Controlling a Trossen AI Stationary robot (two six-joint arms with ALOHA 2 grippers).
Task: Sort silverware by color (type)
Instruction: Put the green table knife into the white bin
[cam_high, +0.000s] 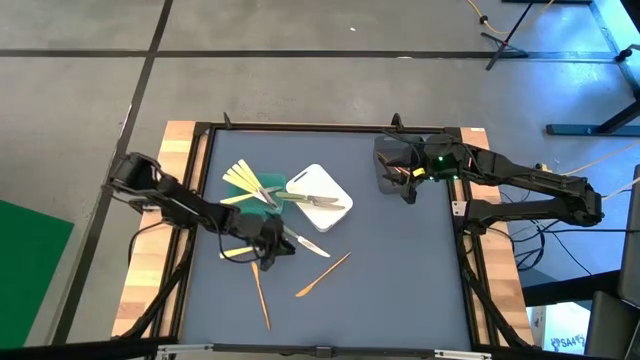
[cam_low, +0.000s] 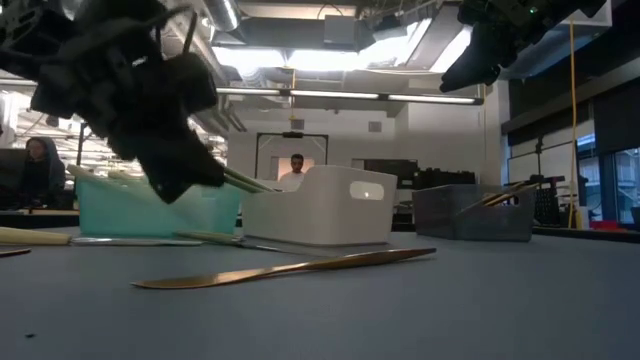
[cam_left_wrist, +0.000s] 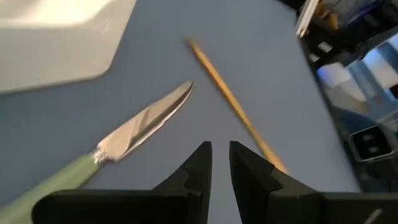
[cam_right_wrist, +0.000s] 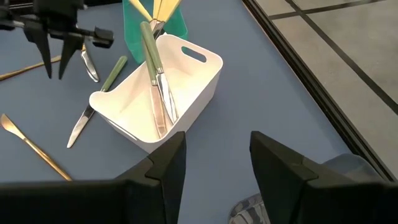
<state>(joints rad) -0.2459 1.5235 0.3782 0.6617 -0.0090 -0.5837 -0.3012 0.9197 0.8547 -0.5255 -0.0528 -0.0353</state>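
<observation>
My left gripper (cam_high: 270, 246) hangs just above the table, its fingers (cam_left_wrist: 219, 163) apart by a narrow gap and empty. Ahead of it lie a green-handled knife (cam_left_wrist: 140, 127) and an orange-brown utensil (cam_left_wrist: 230, 99). One more orange-brown utensil (cam_high: 322, 275) (cam_high: 261, 295) and a pale yellow one (cam_high: 235, 252) lie flat near the table's near side. The white container (cam_right_wrist: 186, 68) holds green-handled knives (cam_right_wrist: 155, 81). The green container (cam_high: 265, 190) holds yellow utensils (cam_high: 240, 178). My right gripper (cam_right_wrist: 211, 155) is open and empty, high beside the grey container (cam_high: 388, 160).
The three containers stand in a row across the far half of the table, as the low view shows: green (cam_low: 150, 210), white (cam_low: 320, 205), grey (cam_low: 470, 212) with orange-brown utensils sticking out. The table has a raised black frame (cam_high: 330, 128). People show in the room behind.
</observation>
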